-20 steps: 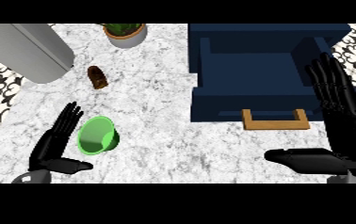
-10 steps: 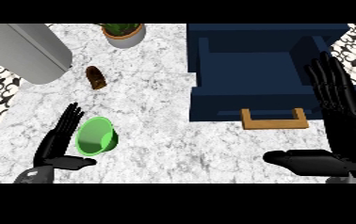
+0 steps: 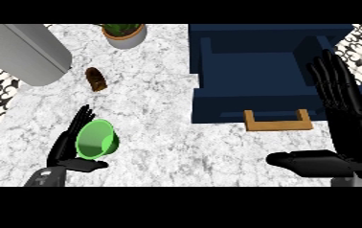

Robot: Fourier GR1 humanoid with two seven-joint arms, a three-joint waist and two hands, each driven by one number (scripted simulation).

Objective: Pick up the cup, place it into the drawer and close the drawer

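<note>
The marble counter (image 3: pixel 163 102) fills the view, white with grey veining. At the upper right stands the dark blue drawer (image 3: pixel 258 74), pulled open, its inside bare and its front toward the robot, with a wooden handle (image 3: pixel 278 121) on that front. At the upper left lies a large grey cylinder (image 3: pixel 32 54), tilted and cut off by the picture's edge. Near the top edge is a potted plant (image 3: pixel 125 33) in a light grey pot with a tan rim.

The right hand (image 3: pixel 332 126) shows at the right edge, wide open: its fingers point straight up beside the drawer's right side and its thumb reaches left across the counter below the handle. It holds nothing.

The left hand (image 3: pixel 68 148) is at the lower left, fingers straight and pointing up along the left side of the cup, thumb under the cup's lower edge. Whether it touches the cup cannot be told.

The cup (image 3: pixel 97 139) is green, stands upright on the counter with its mouth facing the view, well apart from the drawer.

Between the cylinder and the plant lies a small brown object (image 3: pixel 96 79). No writing or label can be read anywhere.
</note>
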